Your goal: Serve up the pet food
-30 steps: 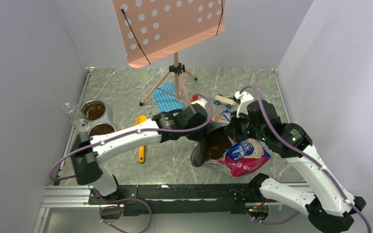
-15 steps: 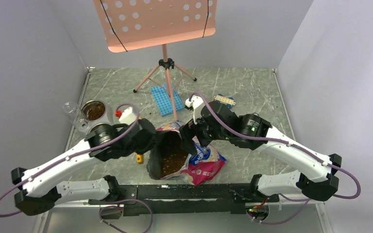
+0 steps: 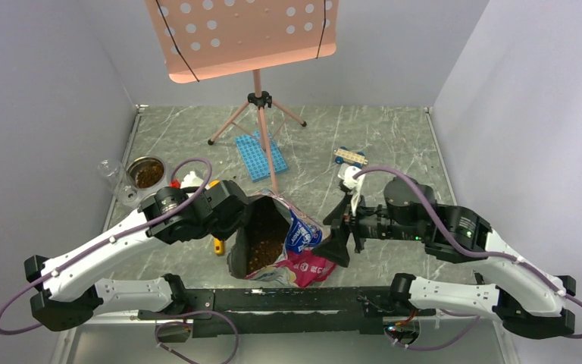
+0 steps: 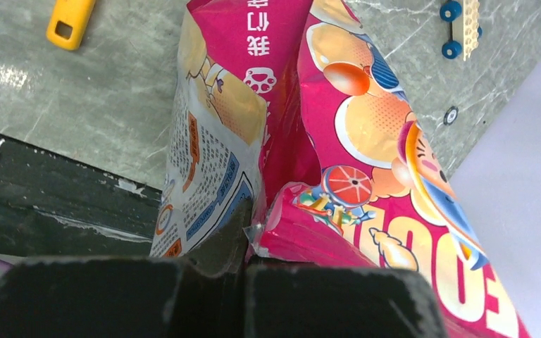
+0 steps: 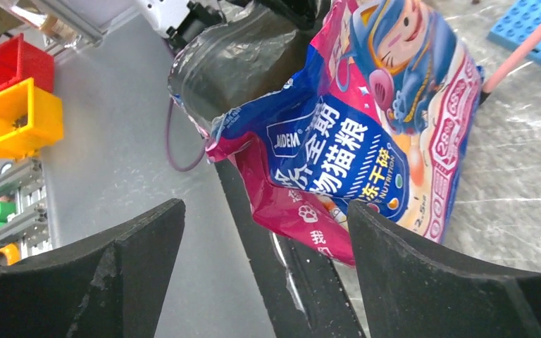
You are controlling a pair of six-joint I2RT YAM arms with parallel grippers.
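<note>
The pink-and-blue foil bag (image 3: 303,254) stands open near the table's front edge, with brown pet food (image 3: 265,246) showing inside it. My left gripper (image 3: 235,224) is shut on the bag's left rim; in the left wrist view its jaws (image 4: 252,253) pinch the torn foil edge of the bag (image 4: 366,141). My right gripper (image 3: 333,231) hangs open just right of the bag, apart from it. In the right wrist view the bag (image 5: 366,134) lies ahead of my open right gripper (image 5: 268,239), with nothing between the fingers.
A steel bowl (image 3: 149,173) with kibble stands at the far left beside a clear glass (image 3: 110,171). The yellow scoop (image 3: 217,246) lies partly under my left arm. A blue studded plate, a toy car (image 3: 350,157) and a pink music stand (image 3: 250,34) stand behind.
My right gripper has opened, let go of the bag's right rim and drawn back to the right. The bag's right side has slumped. My left gripper keeps its hold.
</note>
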